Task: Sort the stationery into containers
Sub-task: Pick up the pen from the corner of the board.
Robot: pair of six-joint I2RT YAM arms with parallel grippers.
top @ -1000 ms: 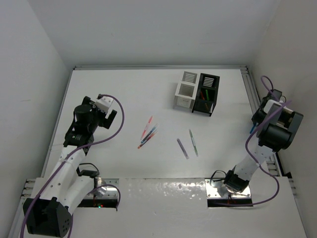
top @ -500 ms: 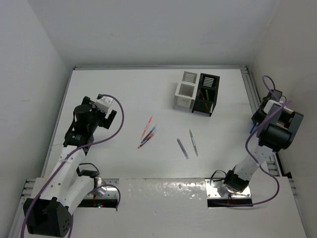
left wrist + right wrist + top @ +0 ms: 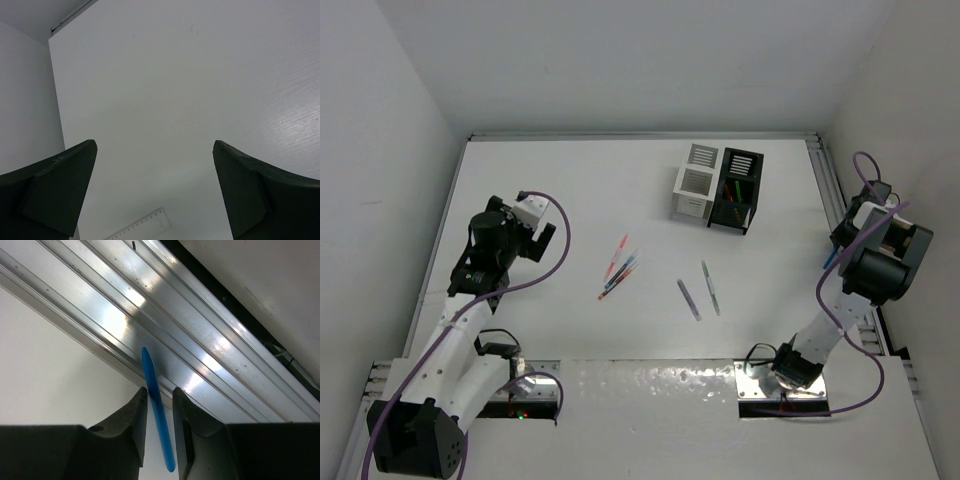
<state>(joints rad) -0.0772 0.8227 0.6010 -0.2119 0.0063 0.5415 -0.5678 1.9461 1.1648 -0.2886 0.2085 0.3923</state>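
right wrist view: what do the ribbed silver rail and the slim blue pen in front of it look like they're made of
The ribbed silver rail looks like bare extruded aluminium with a satin finish: long straight grooves, bright glare streaks and small dark specks. The slim blue pen looks like smooth, slightly glossy plastic: even saturated colour on a rounded body, though painted metal cannot be ruled out.

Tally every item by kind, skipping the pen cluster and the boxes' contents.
Organiser boxes: 2, white box, black box
Single pens: 2, grey-purple pen, green pen
Between right claw's fingers: 1 blue pen
Ruler: 1
Total: 6
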